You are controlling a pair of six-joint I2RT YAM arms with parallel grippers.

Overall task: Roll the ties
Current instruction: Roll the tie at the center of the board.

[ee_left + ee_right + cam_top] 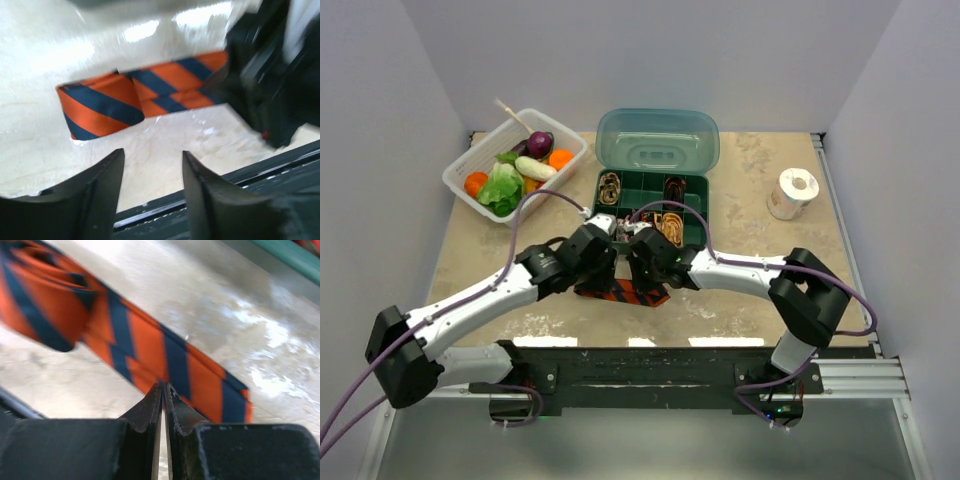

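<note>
Between pale walls (650, 50), marbled table (760, 200), striped tie (625, 292)

The tie (100, 105) is orange with dark navy diagonal stripes. The table (750, 170) is mottled beige. The box (638, 186) is dark green, its lid (658, 140) translucent teal. The coils (610, 187) look brown and gold, though small. The tape roll (792, 192) is white.

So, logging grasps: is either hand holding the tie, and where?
Left hand open, holding nothing. Right hand shut at the flat stretch's edge of the tie; whether it pinches fabric cannot be told.
</note>
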